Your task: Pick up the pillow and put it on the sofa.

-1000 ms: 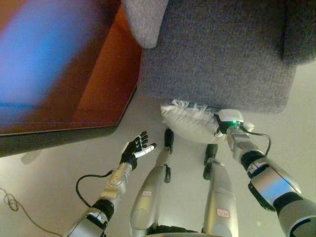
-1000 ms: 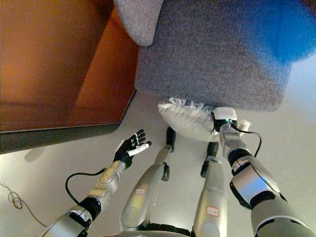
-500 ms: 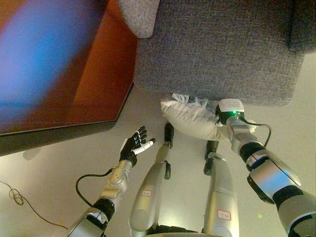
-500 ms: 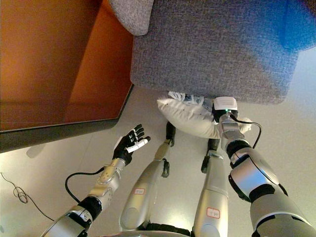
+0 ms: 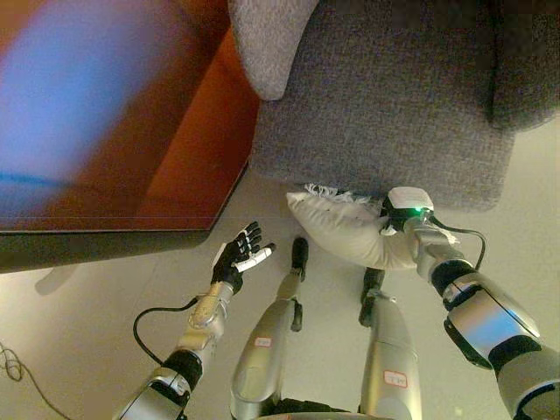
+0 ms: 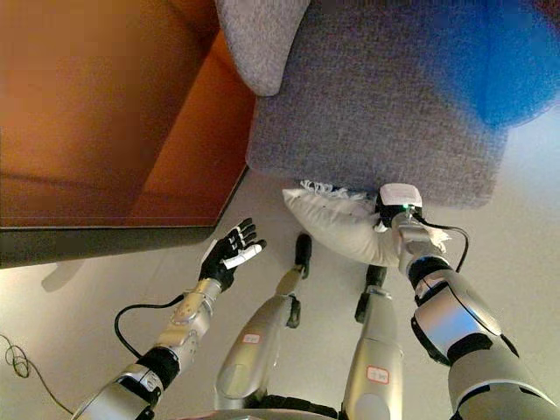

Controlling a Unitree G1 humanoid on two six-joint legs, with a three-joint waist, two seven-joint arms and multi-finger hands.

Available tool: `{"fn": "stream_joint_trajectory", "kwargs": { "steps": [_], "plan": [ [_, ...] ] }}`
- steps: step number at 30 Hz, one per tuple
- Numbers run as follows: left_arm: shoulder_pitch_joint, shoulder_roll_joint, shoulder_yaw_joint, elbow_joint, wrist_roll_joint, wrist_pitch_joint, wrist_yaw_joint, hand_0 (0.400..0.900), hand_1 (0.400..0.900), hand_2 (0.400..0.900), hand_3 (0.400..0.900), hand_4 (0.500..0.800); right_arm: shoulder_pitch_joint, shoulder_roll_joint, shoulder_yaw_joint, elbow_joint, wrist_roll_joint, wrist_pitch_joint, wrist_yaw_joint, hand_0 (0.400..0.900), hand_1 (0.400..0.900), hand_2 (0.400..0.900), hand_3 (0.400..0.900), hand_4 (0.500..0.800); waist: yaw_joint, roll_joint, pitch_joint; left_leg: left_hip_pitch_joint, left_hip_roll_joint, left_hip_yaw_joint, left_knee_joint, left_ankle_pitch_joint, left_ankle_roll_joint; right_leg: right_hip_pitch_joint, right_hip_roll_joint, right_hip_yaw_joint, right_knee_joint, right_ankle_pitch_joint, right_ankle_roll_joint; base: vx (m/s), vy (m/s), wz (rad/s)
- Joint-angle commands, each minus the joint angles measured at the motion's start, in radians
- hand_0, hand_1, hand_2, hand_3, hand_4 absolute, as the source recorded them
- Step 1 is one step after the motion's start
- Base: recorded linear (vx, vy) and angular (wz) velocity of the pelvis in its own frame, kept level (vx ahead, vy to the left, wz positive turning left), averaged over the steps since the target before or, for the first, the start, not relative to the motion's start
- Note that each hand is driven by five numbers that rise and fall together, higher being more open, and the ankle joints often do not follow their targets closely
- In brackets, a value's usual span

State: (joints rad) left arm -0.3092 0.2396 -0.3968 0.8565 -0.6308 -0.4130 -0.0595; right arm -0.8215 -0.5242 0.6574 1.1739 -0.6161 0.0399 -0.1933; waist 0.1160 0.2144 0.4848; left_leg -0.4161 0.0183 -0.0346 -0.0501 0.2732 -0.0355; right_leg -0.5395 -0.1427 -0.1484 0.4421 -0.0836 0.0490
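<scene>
Pillow [image 5: 346, 229], white with a fringed edge, is sitting low in front of the grey sofa [image 5: 385, 105], its fringe touching the base of the sofa front; whether it is resting on the floor [image 5: 105, 324] or being lifted off it cannot be told. The right hand [image 5: 391, 226] is reaching in at the pillow's right end, with its wrist pressing against the fabric; its fingers are behind the pillow, gripping it. The left hand [image 5: 238, 262] is hovering above the pale floor to the left of the pillow, well apart from it, palm up with its fingers spread and relaxed, holding nothing. A rounded grey armrest [image 5: 271, 39] is at the sofa's left edge at the top of the view. A reddish-brown panel [image 5: 201, 149] with a dark rim is standing just beside the sofa on the left, its corner coming near the sofa's lower left edge.
</scene>
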Motion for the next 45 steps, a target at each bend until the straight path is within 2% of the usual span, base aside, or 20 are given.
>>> {"fn": "stream_joint_trajectory", "kwargs": {
  "steps": [1,4,7,9,14,20,26,30,37,43,44,45],
  "plan": [
    [-0.003,0.08,0.044,0.034,0.035,0.006,-0.013,0.9,0.9,0.9,0.9,0.8,0.001,-0.039,-0.013,-0.136,0.078,-0.095,-0.055,0.4,0.4,0.4,0.4,0.5,0.012,-0.136,-0.111,0.11,-0.043,0.049,0.005,-0.174,0.009,0.171,0.021,-0.04,-0.304,0.134,0.054,0.16,-0.059,-0.13],
    [0.049,0.094,0.096,0.038,0.095,0.056,-0.022,0.9,0.9,0.9,0.9,0.8,0.117,-0.068,-0.039,-0.326,0.09,-0.094,-0.026,0.4,0.4,0.4,0.4,0.5,0.01,-0.198,-0.17,0.196,-0.021,0.059,-0.013,-0.197,0.0,0.282,0.033,-0.039,-0.344,0.121,0.06,0.18,-0.097,-0.1],
    [0.116,0.103,0.154,0.022,0.166,0.104,-0.021,0.9,0.9,0.9,0.9,0.8,0.254,-0.102,-0.084,-0.569,0.085,-0.06,0.021,0.4,0.4,0.4,0.4,0.5,-0.004,-0.251,-0.232,0.27,-0.011,0.061,-0.023,-0.217,-0.004,0.375,0.048,-0.034,-0.376,0.116,0.061,0.15,-0.076,-0.07],
    [0.16,0.102,0.193,0.021,0.208,0.124,-0.027,0.9,0.9,0.9,0.9,0.8,0.352,-0.123,-0.133,-0.692,0.062,-0.074,0.04,0.4,0.4,0.4,0.4,0.5,-0.016,-0.276,-0.275,0.305,-0.006,0.061,-0.027,-0.224,-0.003,0.414,0.056,-0.027,-0.389,0.117,0.062,0.18,-0.039,-0.08],
    [0.242,0.091,0.265,0.052,0.272,0.151,-0.059,0.9,0.9,0.9,0.9,0.8,0.529,-0.206,-0.259,-0.923,0.052,-0.136,0.112,0.4,0.4,0.4,0.4,0.5,-0.038,-0.308,-0.361,0.396,0.006,0.074,-0.028,-0.252,0.003,0.503,0.066,-0.009,-0.397,0.105,0.062,0.15,0.025,-0.13],
    [0.273,0.082,0.316,0.093,0.289,0.155,-0.073,0.9,0.9,0.9,0.9,0.8,0.574,-0.284,-0.391,-1.074,0.082,-0.17,0.187,0.4,0.4,0.4,0.4,0.5,-0.055,-0.318,-0.409,0.468,0.009,0.085,-0.029,-0.276,0.007,0.569,0.07,0.004,-0.399,0.087,0.061,0.06,0.041,-0.1],
    [0.279,0.08,0.339,0.113,0.29,0.167,-0.077,0.9,0.9,0.9,0.9,0.8,0.491,-0.363,-0.476,-1.092,0.109,-0.162,0.195,0.4,0.4,0.4,0.4,0.5,-0.052,-0.325,-0.436,0.506,0.008,0.086,-0.027,-0.293,0.008,0.612,0.069,0.002,-0.4,0.073,0.06,0.03,0.026,0.01],
    [0.274,0.088,0.343,0.125,0.285,0.178,-0.076,0.9,0.9,0.9,0.9,0.8,0.374,-0.402,-0.47,-1.06,0.118,-0.115,0.196,0.4,0.4,0.4,0.4,0.5,-0.037,-0.332,-0.446,0.52,0.009,0.078,-0.024,-0.3,0.006,0.634,0.067,-0.008,-0.4,0.063,0.056,0.04,0.009,0.11],
    [0.28,0.099,0.337,0.137,0.299,0.185,-0.073,0.9,0.9,0.9,0.9,0.8,0.173,-0.429,-0.383,-0.887,0.144,-0.069,0.179,0.4,0.4,0.4,0.4,0.5,0.011,-0.356,-0.452,0.528,0.011,0.048,-0.021,-0.302,-0.001,0.667,0.065,-0.049,-0.407,0.051,0.051,0.05,-0.012,0.2],
    [0.273,0.121,0.28,0.127,0.294,0.202,-0.074,0.9,0.9,0.9,0.9,0.8,-0.009,-0.407,-0.226,-0.605,0.149,-0.024,0.127,0.4,0.4,0.4,0.4,0.5,0.076,-0.371,-0.44,0.518,0.008,0.009,-0.019,-0.292,-0.005,0.686,0.066,-0.091,-0.417,0.05,0.045,0.08,-0.032,0.26],
    [0.266,0.128,0.263,0.128,0.29,0.212,-0.085,0.9,0.9,0.9,0.9,0.8,-0.055,-0.403,-0.186,-0.533,0.139,-0.009,0.151,0.506,0.506,0.506,0.506,0.564,0.089,-0.373,-0.438,0.515,0.008,-0.001,-0.018,-0.29,-0.007,0.689,0.066,-0.099,-0.42,0.051,0.044,0.1,-0.051,0.34],
    [0.264,0.131,0.253,0.126,0.292,0.216,-0.093,0.9,0.9,0.9,0.9,0.8,-0.085,-0.4,-0.155,-0.462,0.138,-0.004,0.171,0.9,0.9,0.9,0.9,0.8,0.099,-0.374,-0.434,0.514,0.008,-0.007,-0.018,-0.289,-0.008,0.693,0.067,-0.105,-0.423,0.052,0.043,0.08,-0.057,0.31]
  ]
}}
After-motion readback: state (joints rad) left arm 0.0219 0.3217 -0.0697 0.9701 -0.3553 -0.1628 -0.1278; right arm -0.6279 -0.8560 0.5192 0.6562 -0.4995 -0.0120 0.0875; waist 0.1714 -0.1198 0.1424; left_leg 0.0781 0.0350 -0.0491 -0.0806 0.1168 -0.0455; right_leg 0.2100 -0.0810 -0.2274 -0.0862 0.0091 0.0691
